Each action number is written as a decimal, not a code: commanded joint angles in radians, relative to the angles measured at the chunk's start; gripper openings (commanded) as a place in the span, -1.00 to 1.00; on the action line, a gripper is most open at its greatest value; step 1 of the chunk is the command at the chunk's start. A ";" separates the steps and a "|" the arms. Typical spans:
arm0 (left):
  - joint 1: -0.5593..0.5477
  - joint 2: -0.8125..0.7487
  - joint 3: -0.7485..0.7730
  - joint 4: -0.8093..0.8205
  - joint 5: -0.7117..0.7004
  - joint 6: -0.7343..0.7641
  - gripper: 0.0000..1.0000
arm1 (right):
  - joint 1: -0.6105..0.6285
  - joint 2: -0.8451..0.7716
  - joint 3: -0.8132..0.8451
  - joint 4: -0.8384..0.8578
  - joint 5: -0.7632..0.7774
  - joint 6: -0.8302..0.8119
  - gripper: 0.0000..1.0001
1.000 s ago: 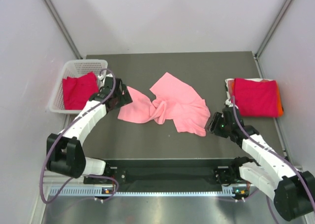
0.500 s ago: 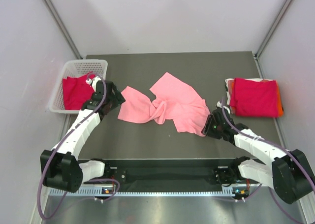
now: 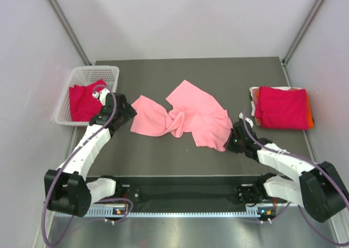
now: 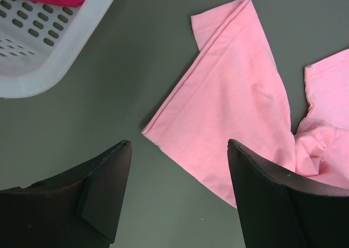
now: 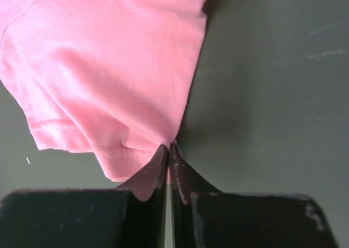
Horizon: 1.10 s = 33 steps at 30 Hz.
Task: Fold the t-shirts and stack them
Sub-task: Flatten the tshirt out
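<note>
A light salmon-pink t-shirt [image 3: 185,116] lies crumpled and twisted in the middle of the table. My left gripper [image 3: 124,113] is open just left of its left end; the wrist view shows that end [image 4: 229,101] ahead of my spread fingers [image 4: 109,188]. My right gripper [image 3: 233,140] is shut on the shirt's lower right hem [image 5: 136,150]. A crimson-magenta t-shirt [image 3: 83,100] lies in the white basket [image 3: 87,72]. A folded crimson-magenta shirt [image 3: 282,107] tops a stack at the right, with orange and white edges showing.
The white mesh basket stands at the table's left edge, its rim close to my left gripper in the wrist view [image 4: 60,57]. The folded stack lies near the right edge. Grey walls enclose the dark table [image 3: 185,73].
My left gripper has drawn back left off the pink shirt's left end. My right gripper has moved left and closed on the shirt's lower right hem.
</note>
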State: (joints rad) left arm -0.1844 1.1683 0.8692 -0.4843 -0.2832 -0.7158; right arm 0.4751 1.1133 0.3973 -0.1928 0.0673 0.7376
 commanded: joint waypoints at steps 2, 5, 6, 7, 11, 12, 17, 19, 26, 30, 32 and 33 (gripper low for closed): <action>0.005 -0.070 -0.039 0.067 -0.028 -0.014 0.50 | 0.014 -0.139 0.003 -0.086 0.093 0.008 -1.00; 0.005 -0.084 -0.079 0.101 -0.021 -0.028 0.49 | 0.014 -0.240 0.011 -0.180 0.170 0.011 -1.00; 0.005 -0.084 -0.096 0.110 -0.017 -0.033 0.48 | 0.014 -0.263 0.011 -0.201 0.186 0.017 -1.00; 0.005 -0.078 -0.104 0.125 -0.005 -0.039 0.48 | 0.013 -0.286 0.011 -0.239 0.198 0.025 -1.00; 0.006 0.007 -0.108 0.142 0.019 -0.073 0.42 | 0.014 -0.372 0.005 -0.298 0.238 0.069 -1.00; 0.007 0.023 -0.101 0.144 0.021 -0.074 0.41 | 0.014 -0.380 0.006 -0.307 0.244 0.086 -1.00; 0.005 0.123 -0.079 0.142 -0.019 -0.091 0.35 | 0.014 -0.399 0.009 -0.320 0.247 0.086 -1.00; 0.005 0.154 -0.081 0.141 -0.022 -0.097 0.31 | 0.014 -0.395 0.011 -0.321 0.247 0.085 -1.00; 0.007 0.221 -0.110 0.176 -0.004 -0.125 0.24 | 0.014 -0.397 0.009 -0.315 0.246 0.083 -1.00; 0.007 0.258 -0.122 0.217 0.019 -0.129 0.19 | 0.013 -0.406 0.008 -0.315 0.244 0.083 -1.00; 0.005 0.287 -0.121 0.231 0.032 -0.135 0.16 | 0.014 -0.409 0.008 -0.316 0.241 0.083 -1.00; 0.006 0.298 -0.119 0.239 0.038 -0.136 0.14 | 0.014 -0.412 0.008 -0.316 0.241 0.083 -1.00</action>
State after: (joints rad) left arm -0.1841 1.4429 0.7570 -0.3183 -0.2642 -0.8360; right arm 0.4763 0.7204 0.3923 -0.5049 0.2874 0.8135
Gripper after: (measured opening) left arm 0.574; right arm 0.008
